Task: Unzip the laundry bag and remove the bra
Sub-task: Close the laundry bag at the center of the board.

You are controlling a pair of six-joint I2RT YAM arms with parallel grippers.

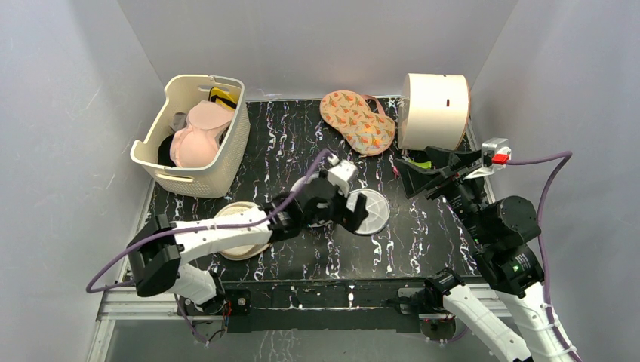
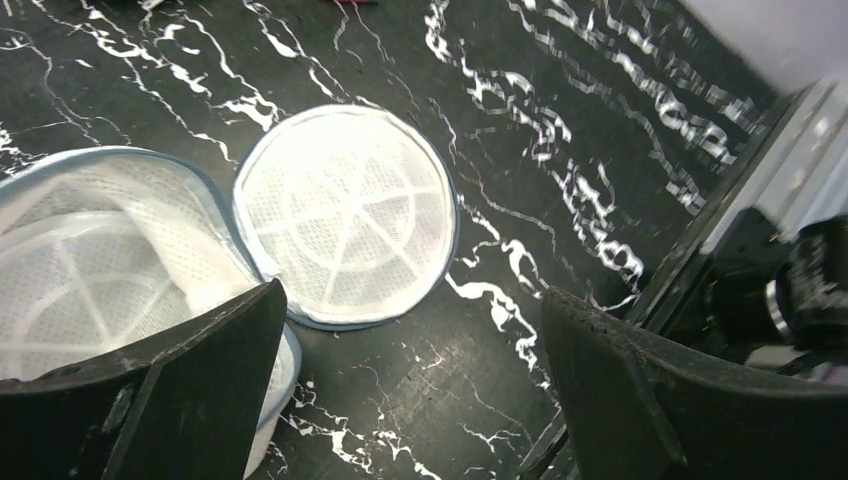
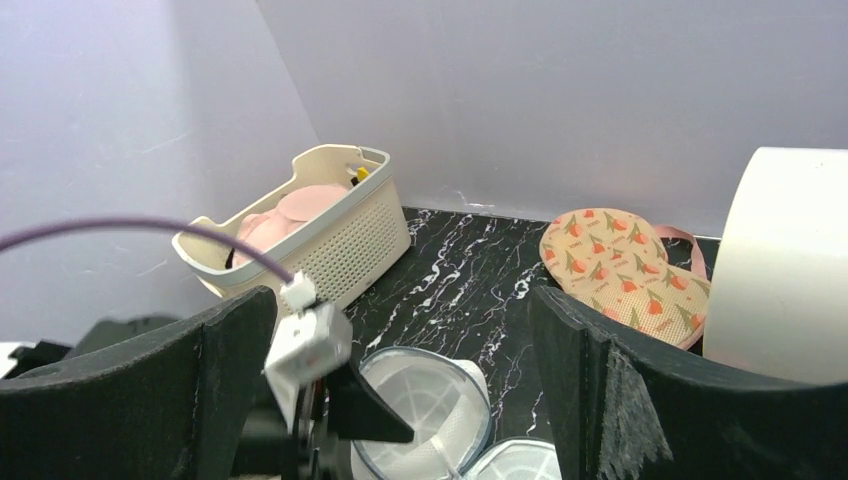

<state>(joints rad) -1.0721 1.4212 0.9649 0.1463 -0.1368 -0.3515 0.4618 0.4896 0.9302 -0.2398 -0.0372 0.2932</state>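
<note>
Top external view: the laundry bag [image 1: 371,212] lies unzipped on the marbled surface [image 1: 287,130], both halves flopped open. The left tool [image 1: 346,207] hovers over it, fingers spread wide. The right tool [image 1: 420,175] is spread too, holding nothing. Meanwhile the bra [image 1: 198,137] sits in the cream basket [image 1: 229,154], far left.

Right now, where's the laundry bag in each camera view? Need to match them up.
Top external: the laundry bag lies unzipped mid-table, partly hidden by the left arm.
Left wrist: left and centre, both mesh halves lying open.
Right wrist: bottom centre, cut off by the lower edge.
Shared landmark: the black marbled tabletop beneath it in all three.
</note>
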